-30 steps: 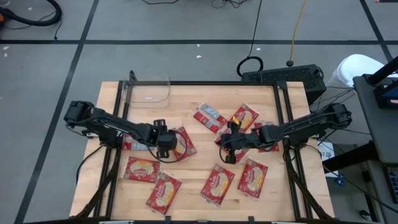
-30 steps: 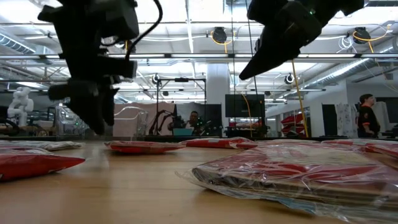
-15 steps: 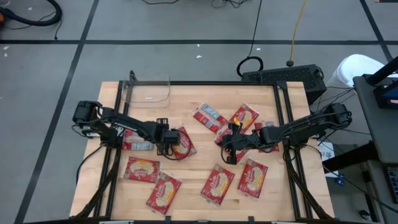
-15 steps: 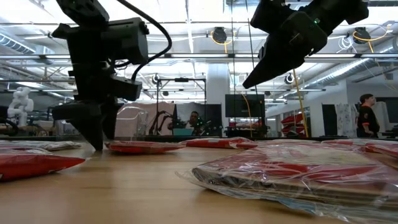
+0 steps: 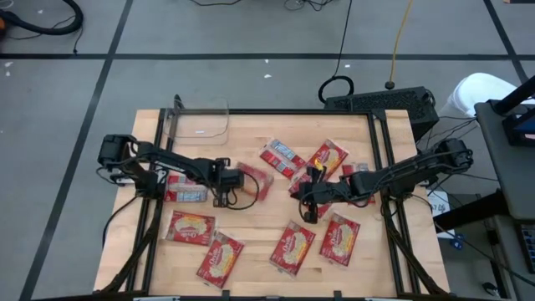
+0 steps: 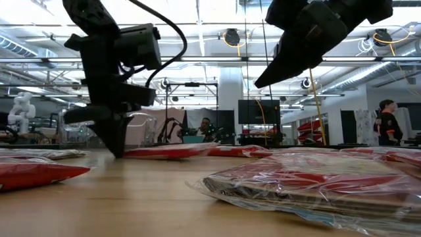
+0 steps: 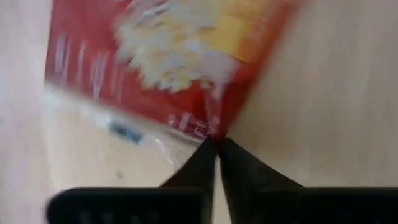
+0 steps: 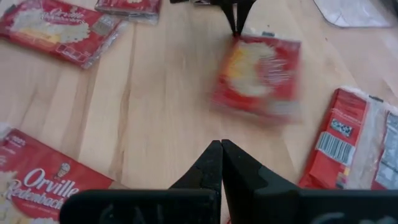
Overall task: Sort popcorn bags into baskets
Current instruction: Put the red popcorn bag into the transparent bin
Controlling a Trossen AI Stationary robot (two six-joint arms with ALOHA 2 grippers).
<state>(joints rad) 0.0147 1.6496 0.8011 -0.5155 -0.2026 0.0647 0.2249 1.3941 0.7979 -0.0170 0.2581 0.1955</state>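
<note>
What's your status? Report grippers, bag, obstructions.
Left gripper shut on popcorn bag edge, mid-table. Right gripper shut, empty, above table. Clear bin at far left corner, nothing between.

both arms reach inward, left gripper point(image 5: 235, 178) and right gripper point(image 5: 293, 191) pinched closed.

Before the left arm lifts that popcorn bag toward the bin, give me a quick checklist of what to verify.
1. Left end effector shut on the popcorn bag: ok, fingers pinch its edge.
2. Grip depth: not ok, only the bag's edge is caught.
3. Bag off the table: not yet; the left gripper is still down at the table.
4. Clear bin free of bags: ok.
5. Right end effector out of the way: ok, shut and above the table among other bags.
</note>
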